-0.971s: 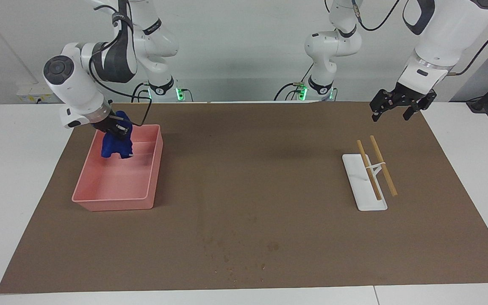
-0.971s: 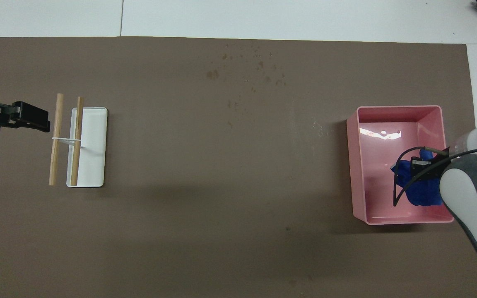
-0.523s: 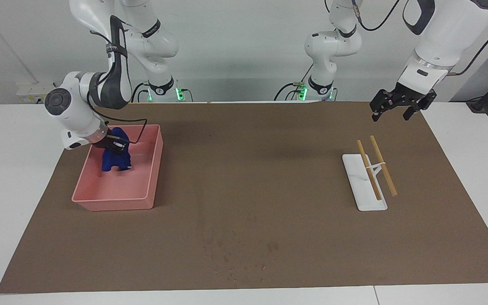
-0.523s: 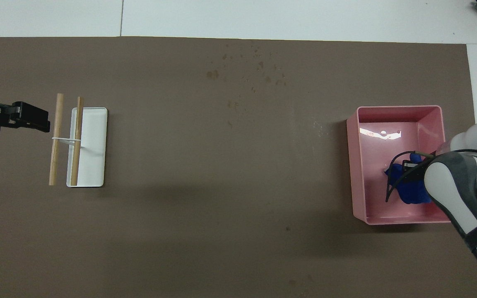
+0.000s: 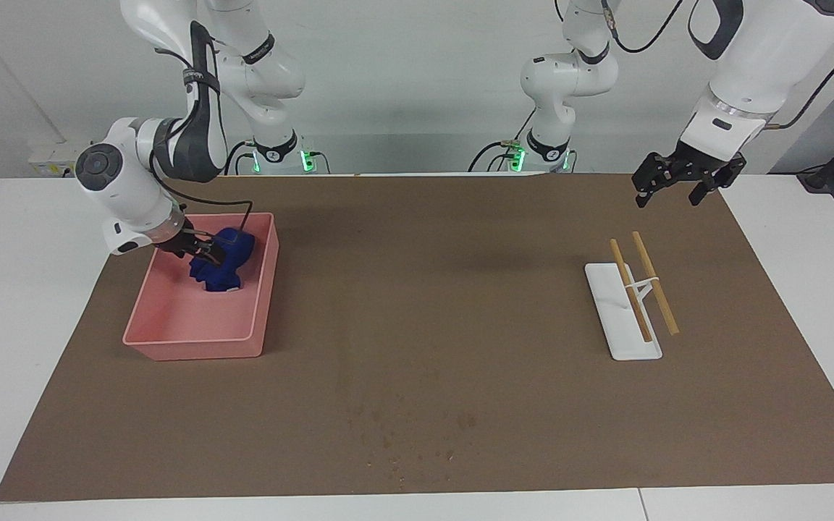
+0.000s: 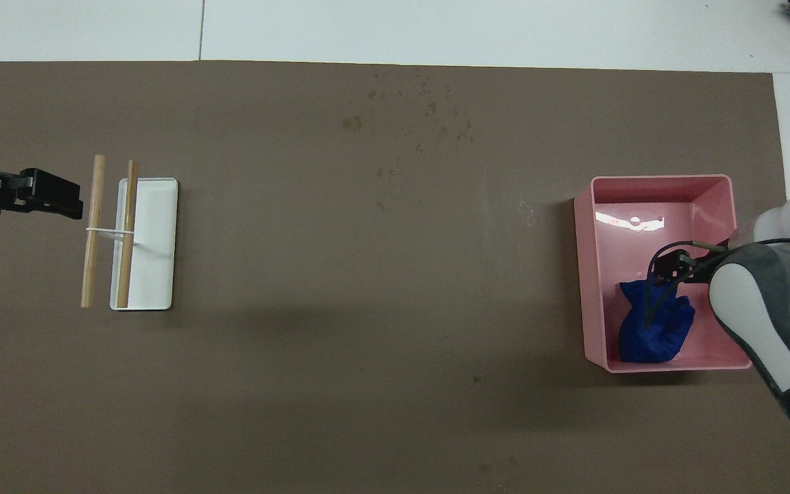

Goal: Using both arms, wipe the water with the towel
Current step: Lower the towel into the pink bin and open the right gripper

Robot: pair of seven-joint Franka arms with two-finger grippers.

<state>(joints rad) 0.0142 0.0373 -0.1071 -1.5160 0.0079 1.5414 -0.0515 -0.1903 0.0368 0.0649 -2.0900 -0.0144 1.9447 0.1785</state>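
The deep-blue towel (image 5: 226,262) (image 6: 650,328) lies crumpled in the pink bin (image 5: 196,346) (image 6: 655,180), in the part nearer to the robots. My right gripper (image 5: 202,252) (image 6: 673,264) is low inside the bin, open, its fingertips at the towel's edge and no longer clamped on it. My left gripper (image 5: 677,184) (image 6: 44,199) hangs open and holds nothing, above the mat beside the stick rack, waiting. Small damp spots of water (image 5: 402,434) (image 6: 422,116) dot the brown mat near its edge farthest from the robots.
A white tray with two wooden sticks (image 5: 623,318) (image 6: 151,247) stands toward the left arm's end. The brown mat (image 5: 431,289) covers most of the white table.
My right gripper lowered the towel into the bin and opened; the towel dropped and slumped toward the bin's middle-side wall. The left arm has not moved.
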